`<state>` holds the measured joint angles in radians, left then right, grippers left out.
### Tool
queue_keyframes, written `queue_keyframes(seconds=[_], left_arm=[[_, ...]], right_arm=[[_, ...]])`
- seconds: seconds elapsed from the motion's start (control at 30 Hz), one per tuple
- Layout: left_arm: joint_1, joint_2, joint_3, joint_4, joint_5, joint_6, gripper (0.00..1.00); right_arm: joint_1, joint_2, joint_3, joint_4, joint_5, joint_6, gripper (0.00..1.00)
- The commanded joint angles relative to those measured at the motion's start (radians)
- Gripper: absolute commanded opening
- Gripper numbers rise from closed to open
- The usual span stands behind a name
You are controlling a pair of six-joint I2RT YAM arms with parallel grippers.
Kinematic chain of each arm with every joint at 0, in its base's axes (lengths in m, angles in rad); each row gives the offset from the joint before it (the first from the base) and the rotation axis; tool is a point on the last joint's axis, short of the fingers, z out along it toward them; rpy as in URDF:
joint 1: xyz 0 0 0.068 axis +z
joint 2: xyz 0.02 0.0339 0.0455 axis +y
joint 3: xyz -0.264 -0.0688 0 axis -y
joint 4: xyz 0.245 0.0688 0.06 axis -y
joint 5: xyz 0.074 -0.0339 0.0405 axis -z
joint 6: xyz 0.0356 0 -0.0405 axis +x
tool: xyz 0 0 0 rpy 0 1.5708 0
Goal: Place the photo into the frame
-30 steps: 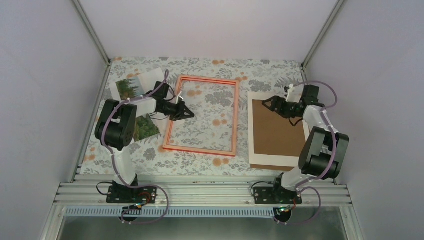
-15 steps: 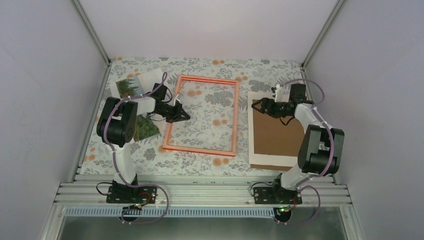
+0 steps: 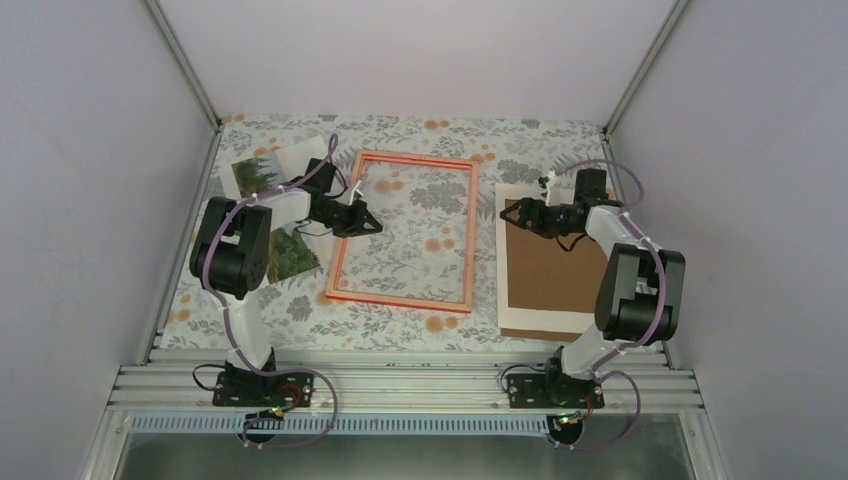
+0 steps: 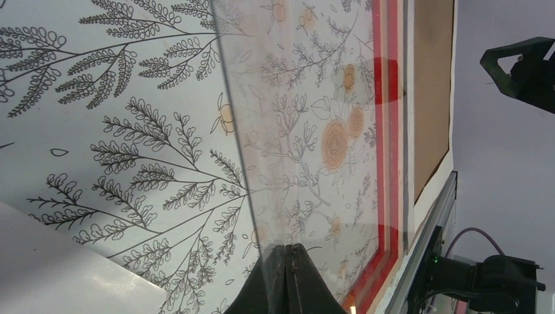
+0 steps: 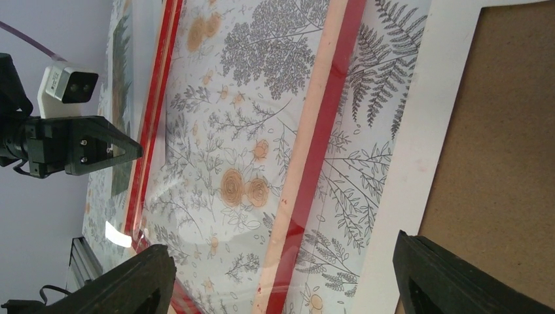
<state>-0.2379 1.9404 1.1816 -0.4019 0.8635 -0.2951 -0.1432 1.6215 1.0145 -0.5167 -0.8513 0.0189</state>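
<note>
Seen from above, the task looks barely begun. The photo lies picture-up on the flowered table at the left, partly under the left arm and outside the frame. The frame lies flat in the middle with only the table's pattern showing through it, and the brown backing board rests apart on the right. Fetching the photo, laying it in and closing the back all seem left to do. The left gripper, pressed together, hangs over the frame's left side with the photo just behind it; the right gripper hovers by the board's far-left corner. The left wrist view shows its fingers closed on the pane's edge. The right wrist view shows its fingers spread wide and empty above the frame's right rail and the board's edge, the photo well apart beyond the frame.
</note>
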Motion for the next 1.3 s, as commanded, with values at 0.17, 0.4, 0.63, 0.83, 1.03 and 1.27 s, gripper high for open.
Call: queue_keyframes(seconds=[0.17, 0.4, 0.63, 0.83, 1.03, 1.27], left_arm=[[0.002, -0.002, 0.032, -0.027, -0.054, 0.043, 0.02], [0.012, 0.045, 0.063, -0.071, -0.114, 0.063, 0.02], [0.012, 0.063, 0.078, -0.081, -0.123, 0.076, 0.02], [0.014, 0.069, 0.102, -0.092, -0.139, 0.101, 0.02], [0.011, 0.074, 0.124, -0.118, -0.164, 0.141, 0.02], [0.008, 0.072, 0.147, -0.142, -0.189, 0.182, 0.02]], right_arm=[[0.020, 0.021, 0.012, 0.012, 0.001, -0.019, 0.83], [0.028, 0.025, 0.010, 0.011, 0.003, -0.022, 0.83], [0.030, 0.026, 0.008, 0.013, 0.005, -0.023, 0.82], [0.034, 0.024, 0.004, 0.014, 0.006, -0.024, 0.82], [0.034, 0.030, 0.004, 0.016, 0.004, -0.025, 0.82], [0.038, 0.031, 0.001, 0.018, 0.003, -0.025, 0.82]])
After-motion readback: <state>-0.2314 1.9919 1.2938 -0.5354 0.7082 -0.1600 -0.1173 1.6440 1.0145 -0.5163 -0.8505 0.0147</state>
